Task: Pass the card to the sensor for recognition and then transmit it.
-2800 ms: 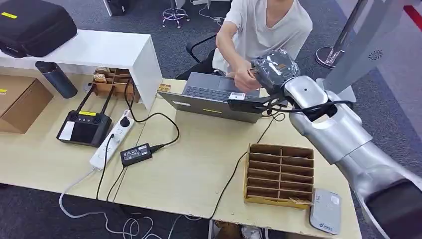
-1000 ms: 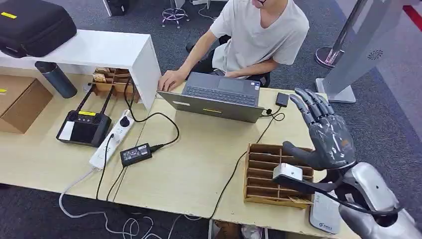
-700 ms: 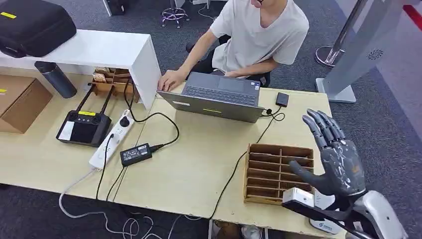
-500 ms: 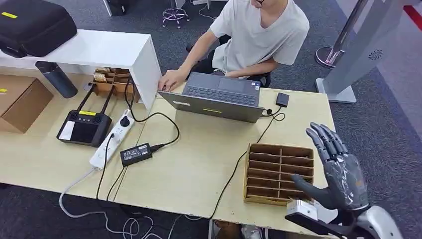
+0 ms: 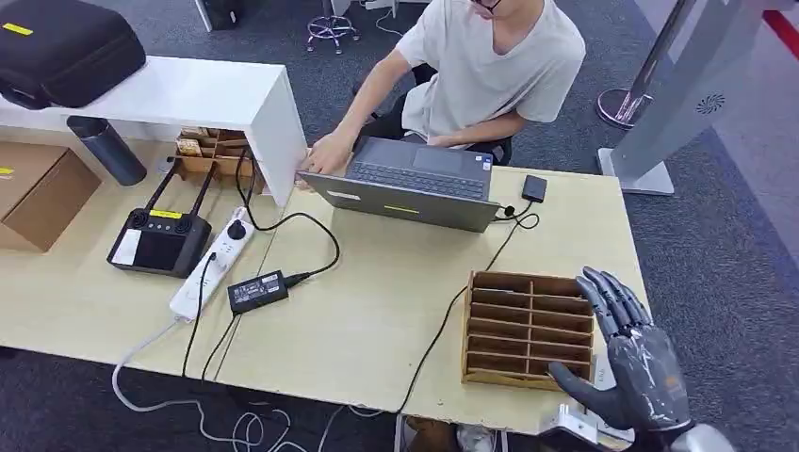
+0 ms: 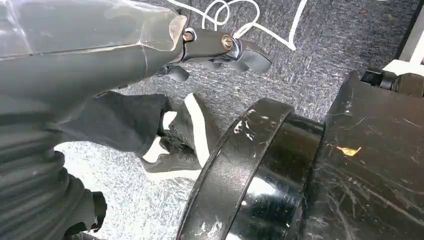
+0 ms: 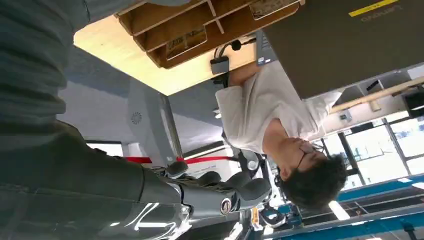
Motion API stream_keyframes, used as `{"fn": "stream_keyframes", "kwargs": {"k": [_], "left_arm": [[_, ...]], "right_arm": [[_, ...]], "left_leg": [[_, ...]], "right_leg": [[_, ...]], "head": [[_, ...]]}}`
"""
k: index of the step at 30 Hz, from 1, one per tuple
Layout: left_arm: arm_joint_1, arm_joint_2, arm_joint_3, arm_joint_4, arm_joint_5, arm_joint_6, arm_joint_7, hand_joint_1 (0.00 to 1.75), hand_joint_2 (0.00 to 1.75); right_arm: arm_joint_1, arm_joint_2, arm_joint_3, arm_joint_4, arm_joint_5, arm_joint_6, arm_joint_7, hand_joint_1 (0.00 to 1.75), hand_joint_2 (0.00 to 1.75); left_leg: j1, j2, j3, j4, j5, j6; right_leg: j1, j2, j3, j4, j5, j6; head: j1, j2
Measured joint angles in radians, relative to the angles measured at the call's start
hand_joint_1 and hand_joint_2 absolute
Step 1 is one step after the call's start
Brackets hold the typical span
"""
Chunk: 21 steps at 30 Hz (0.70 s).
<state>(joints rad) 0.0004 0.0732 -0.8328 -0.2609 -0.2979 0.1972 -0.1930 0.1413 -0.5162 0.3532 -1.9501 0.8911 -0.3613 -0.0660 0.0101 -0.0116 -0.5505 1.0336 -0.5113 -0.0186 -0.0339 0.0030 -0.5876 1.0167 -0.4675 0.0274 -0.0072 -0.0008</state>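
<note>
My right hand (image 5: 629, 369) hangs open with fingers spread and nothing in it, over the table's near right corner, just right of the wooden card rack (image 5: 528, 325). By its thumb a pale sliver of the flat sensor pad (image 5: 597, 379) peeks out; the rest is hidden by the hand. In the right wrist view the hand's fingers (image 7: 220, 186) are empty, and the rack (image 7: 180, 27) has cards in some slots. I see no loose card. My left hand (image 6: 215, 47) hangs beside my body above the carpet, holding nothing.
A person (image 5: 490, 66) sits at the far side, one hand by the grey laptop (image 5: 405, 184). A black cable runs from the laptop past the rack. Left are a power strip (image 5: 215, 259), adapter (image 5: 257, 291), controller (image 5: 158, 240), white shelf (image 5: 179, 94) and cardboard box (image 5: 38, 193).
My right hand, first raised at the person's hand over the laptop, has drawn back and sunk to the table's near right corner, open. The person's hand returned to the laptop's side.
</note>
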Motion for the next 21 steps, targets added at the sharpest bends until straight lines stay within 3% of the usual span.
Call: {"fn": "stream_keyframes", "kwargs": {"k": [6, 21], "left_arm": [[0.000, 0.000, 0.003, 0.000, 0.000, 0.003, 0.005, 0.00, 1.75], [-0.001, 0.001, 0.003, 0.000, 0.000, 0.003, 0.035, 0.00, 1.75]], "right_arm": [[0.033, 0.012, -0.006, 0.013, -0.003, 0.002, 0.003, 0.00, 1.75], [0.084, 0.014, -0.006, 0.205, -0.032, -0.065, 0.032, 0.00, 1.75]], "left_leg": [[0.000, 0.000, 0.000, 0.000, 0.000, 0.000], [0.000, 0.000, 0.000, 0.000, 0.000, 0.000]], "right_leg": [[0.000, 0.000, 0.000, 0.000, 0.000, 0.000], [0.000, 0.000, 0.000, 0.000, 0.000, 0.000]], "head": [[0.000, 0.000], [0.000, 0.000]]}}
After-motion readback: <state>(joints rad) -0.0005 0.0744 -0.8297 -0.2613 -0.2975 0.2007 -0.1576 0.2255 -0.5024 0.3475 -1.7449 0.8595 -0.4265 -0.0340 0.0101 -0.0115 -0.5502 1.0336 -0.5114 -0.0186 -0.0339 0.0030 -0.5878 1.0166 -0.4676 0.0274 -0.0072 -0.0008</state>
